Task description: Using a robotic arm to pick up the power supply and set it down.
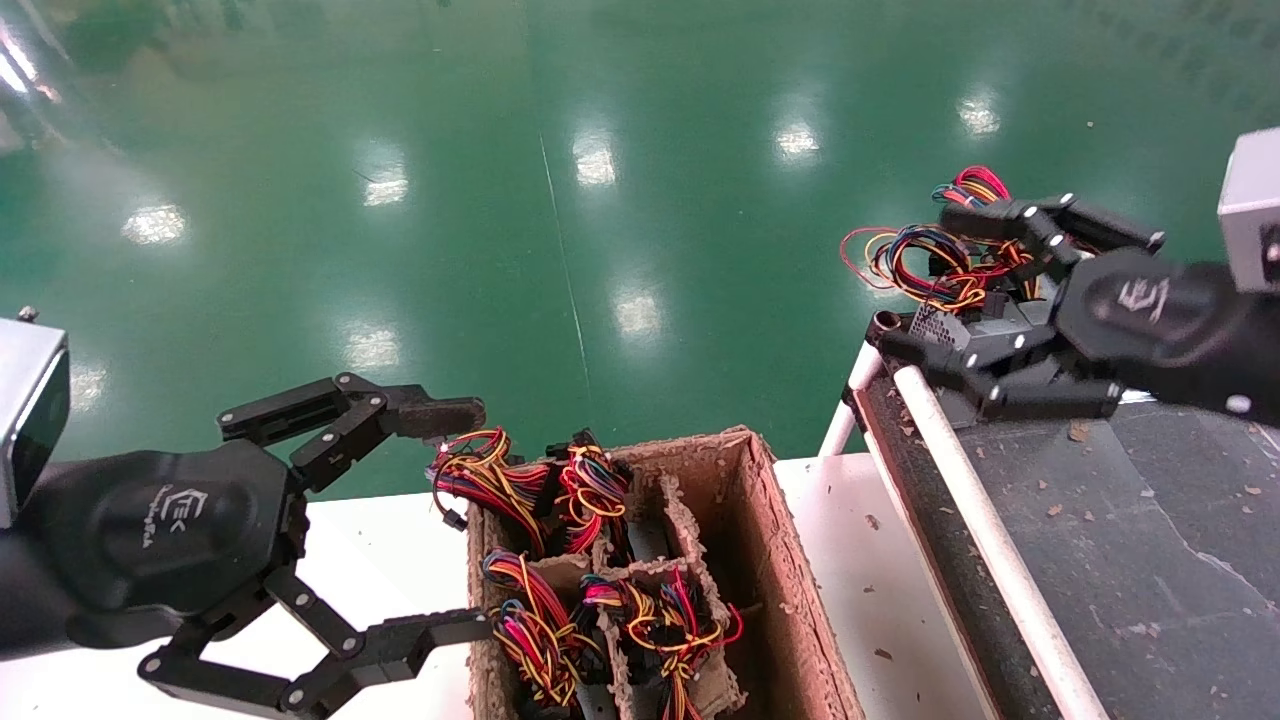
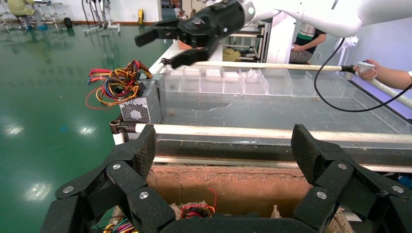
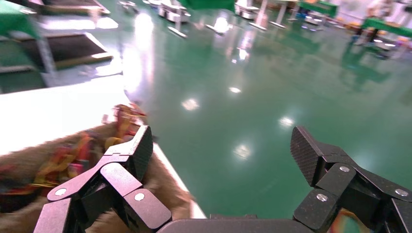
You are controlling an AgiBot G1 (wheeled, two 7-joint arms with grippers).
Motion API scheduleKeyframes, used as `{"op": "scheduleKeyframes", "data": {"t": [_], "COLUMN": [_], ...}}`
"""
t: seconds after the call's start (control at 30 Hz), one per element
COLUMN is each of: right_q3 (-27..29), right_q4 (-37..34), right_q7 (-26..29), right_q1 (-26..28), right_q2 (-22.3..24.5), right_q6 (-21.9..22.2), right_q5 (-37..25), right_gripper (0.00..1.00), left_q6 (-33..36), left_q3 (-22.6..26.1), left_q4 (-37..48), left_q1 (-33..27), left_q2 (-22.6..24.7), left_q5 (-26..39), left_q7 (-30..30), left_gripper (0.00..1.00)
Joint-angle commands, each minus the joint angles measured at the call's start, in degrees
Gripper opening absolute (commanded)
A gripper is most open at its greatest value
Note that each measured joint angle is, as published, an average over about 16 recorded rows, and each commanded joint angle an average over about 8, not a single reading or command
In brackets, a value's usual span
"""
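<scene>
A grey power supply (image 1: pixel 945 325) with a bundle of red, yellow and blue wires rests on the far left corner of the dark belt table (image 1: pixel 1150 540). In the left wrist view the power supply (image 2: pixel 141 107) stands free behind the white rail. My right gripper (image 1: pixel 920 285) hovers over it, open and empty; the left wrist view shows the right gripper (image 2: pixel 154 50) clearly above the box, not touching. In its own view the right gripper (image 3: pixel 221 150) has only green floor between its fingers. My left gripper (image 1: pixel 450 520) is open beside the cardboard box (image 1: pixel 760 520), with nothing held (image 2: pixel 223 145).
The cardboard box holds several more wired units (image 1: pixel 600 560) in pulp dividers. A white rail (image 1: pixel 990 540) edges the belt table. Clear plastic bins (image 2: pixel 233 82) line the table's far side. A person's hand (image 2: pixel 369 70) holds a small white object there. Green floor lies beyond.
</scene>
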Motion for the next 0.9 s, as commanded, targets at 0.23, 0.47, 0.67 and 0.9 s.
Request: {"op": "scheduleKeyframes", "data": {"t": [0.23,0.47,0.67,0.9], "right_q3": [1.25,2.33,2.99,3.16], "right_q4": [9.62,17.93,22.98,23.81], "right_q7": [4.8,8.94,11.26,11.46], "right_q1": [-6.67,-12.44,-15.94,-16.58], "right_q2": [1.01,1.88,2.41,2.55], "right_q6": [-2.05,-3.82,-4.9,-5.12], "right_q5": [5.08,9.47,12.14,12.74], "right_gripper": [1.0,1.0,1.0,1.0], "left_q6": [0.0,0.0,-0.01,-0.02], "left_q3": [0.0,0.01,0.0,0.0], "left_q4": [0.0,0.0,0.01,0.01], "left_q1": [0.0,0.0,0.01,0.01], "left_q2": [0.0,0.0,-0.01,-0.01], "left_q5": [0.0,0.0,-0.01,-0.01], "left_q7": [0.0,0.0,0.0,0.01], "left_gripper": [1.0,1.0,1.0,1.0]}}
